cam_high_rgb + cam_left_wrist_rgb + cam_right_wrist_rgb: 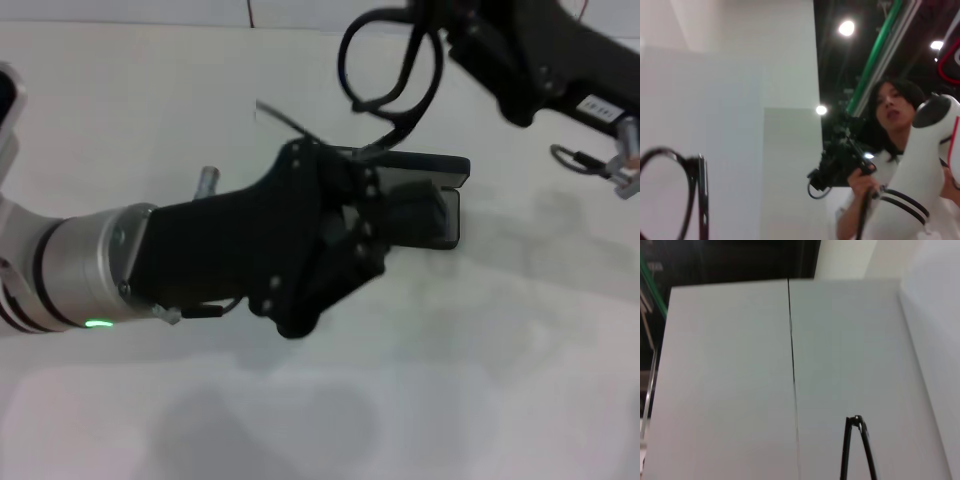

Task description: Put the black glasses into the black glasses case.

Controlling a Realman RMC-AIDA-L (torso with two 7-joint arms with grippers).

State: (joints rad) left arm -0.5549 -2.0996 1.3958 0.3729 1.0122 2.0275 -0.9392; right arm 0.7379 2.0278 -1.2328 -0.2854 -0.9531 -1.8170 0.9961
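Note:
The black glasses case lies open in the middle of the white table. My left gripper reaches in from the left and is shut on the black glasses, high above the case. My right gripper is at the top, shut on the black glasses. The glasses are above and just behind the case, apart from it. One lens rim of the glasses shows in the left wrist view. A temple arm shows in the right wrist view.
A metal ring and clip dangle from my right arm. In the left wrist view a person stands behind a white robot arm. The right wrist view shows a grey wall panel.

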